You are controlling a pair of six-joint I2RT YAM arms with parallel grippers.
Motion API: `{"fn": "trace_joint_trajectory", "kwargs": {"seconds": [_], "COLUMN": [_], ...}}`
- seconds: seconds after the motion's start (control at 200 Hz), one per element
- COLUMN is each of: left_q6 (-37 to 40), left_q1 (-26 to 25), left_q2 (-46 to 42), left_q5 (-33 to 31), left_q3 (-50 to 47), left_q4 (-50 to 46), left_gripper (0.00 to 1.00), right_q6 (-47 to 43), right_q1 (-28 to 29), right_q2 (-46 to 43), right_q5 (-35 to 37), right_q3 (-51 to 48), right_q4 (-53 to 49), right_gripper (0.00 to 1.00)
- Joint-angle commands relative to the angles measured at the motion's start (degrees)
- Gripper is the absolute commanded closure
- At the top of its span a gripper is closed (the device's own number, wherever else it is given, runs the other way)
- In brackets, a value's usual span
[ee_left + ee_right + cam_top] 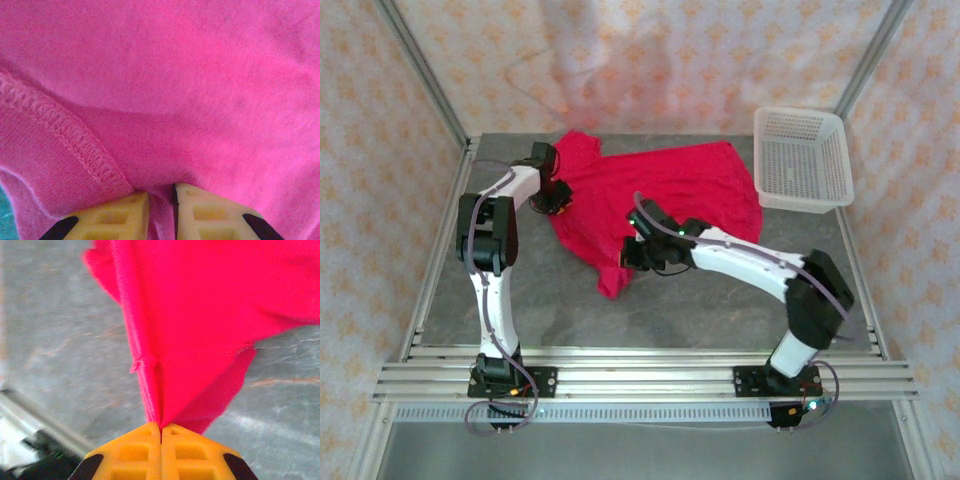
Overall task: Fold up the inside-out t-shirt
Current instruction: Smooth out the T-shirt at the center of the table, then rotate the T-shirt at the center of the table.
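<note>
The grey worktop (550,300) carries the red t-shirt (670,185) across its far middle, lying as one rumpled, uneven sheet between the left arm and the white mesh basket (800,200) at the far right corner, with its right edge just beside the basket. One narrow tongue of cloth trails toward the near side. No tidy fold line or stacked layer shows from above, so the folding looks barely started: the shirt is not yet flattened or squared up, and every fold seems to be ahead. Both arms reach over the cloth, one at each side of it, which reads as taking hold before spreading or lifting. The right end effector (161,432) sits at the trailing tongue with its jaws pressed fully together on a bunched edge, the cloth fanning up and away from the tips above the worktop. The left end effector (162,200) is at the shirt's left edge, its jaws nearly together with a thin pinch of cloth between them. Beside that pinch runs a raised, stitched seam (75,145), suggesting the shirt is inside out.
</note>
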Motion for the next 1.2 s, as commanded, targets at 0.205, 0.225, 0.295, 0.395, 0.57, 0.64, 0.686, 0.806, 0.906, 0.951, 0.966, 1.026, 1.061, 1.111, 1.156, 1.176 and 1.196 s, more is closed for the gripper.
{"fn": "trace_joint_trajectory", "kwargs": {"seconds": [0.205, 0.225, 0.295, 0.395, 0.57, 0.64, 0.686, 0.806, 0.906, 0.951, 0.966, 1.026, 1.061, 1.111, 1.156, 1.176, 1.196], "left_q6": [5.0, 5.5, 6.8, 7.6, 3.6, 0.8, -0.9, -1.7, -0.3, 0.2, 0.4, 1.5, 2.2, 2.7, 2.8, 2.8, 2.8], "left_q1": [-0.1, -0.3, -0.8, -2.0, -7.1, -9.2, -9.9, -9.6, -6.8, -4.7, -4.0, -0.6, 1.3, 3.9, 5.7, 6.3, 6.7], "left_q2": [-5.7, -6.6, -10.4, -18.2, -30.2, -32.1, -32.1, -27.3, -22.0, -20.5, -20.0, -18.0, -16.9, -13.4, -11.0, -10.0, -9.0], "left_q5": [-7.9, -8.9, -13.0, -17.4, -9.3, -5.5, -3.2, -1.9, -2.1, -1.7, -2.0, -3.4, -4.5, -6.3, -7.5, -8.1, -8.6], "left_q3": [0.2, 0.2, -0.4, -4.5, -21.3, -27.9, -31.4, -32.6, -29.5, -28.8, -28.5, -26.8, -25.2, -22.2, -19.1, -17.5, -15.8], "left_q4": [-7.1, -8.0, -10.9, -13.0, -5.3, -0.4, 3.2, 6.5, 4.8, 4.8, 4.5, 2.6, 1.0, -1.2, -2.8, -3.6, -4.5], "left_gripper": [0.72, 0.71, 0.64, 0.6, 0.6, 0.61, 0.62, 0.64, 0.65, 0.65, 0.65, 0.65, 0.65, 0.67, 0.68, 0.68, 0.69], "right_q6": [-2.6, -2.7, -3.8, -6.3, -10.5, -11.7, -12.5, -14.7, -15.6, -15.5, -15.4, -13.9, -12.9, -11.3, -10.0, -8.9, -8.2], "right_q1": [-0.9, -1.8, -6.1, -13.7, -25.2, -28.5, -30.3, -32.9, -33.6, -33.6, -33.6, -33.3, -32.7, -31.0, -28.1, -26.0, -24.5], "right_q2": [-2.2, -2.3, -3.0, -4.1, -1.2, 1.5, 3.6, 10.9, 16.2, 17.6, 17.9, 17.7, 17.0, 15.2, 12.8, 11.2, 10.2], "right_q5": [-2.9, -2.6, -1.4, 3.0, 7.9, 9.8, 10.4, 11.7, 13.7, 13.8, 13.7, 12.2, 10.9, 9.8, 9.0, 8.8, 8.8], "right_q3": [-1.1, -1.7, -3.6, -5.6, -5.7, -4.9, -3.8, 1.6, 4.4, 4.2, 3.7, -0.4, -3.5, -8.2, -12.2, -14.3, -15.6], "right_q4": [-7.4, -7.4, -7.7, -9.4, -10.0, -10.0, -9.7, -11.3, -12.3, -12.8, -12.8, -10.9, -9.4, -7.7, -6.6, -6.1, -5.8], "right_gripper": [0.37, 0.37, 0.36, 0.36, 0.36, 0.36, 0.36, 0.36, 0.37, 0.38, 0.38, 0.39, 0.39, 0.4, 0.41, 0.41, 0.41]}}
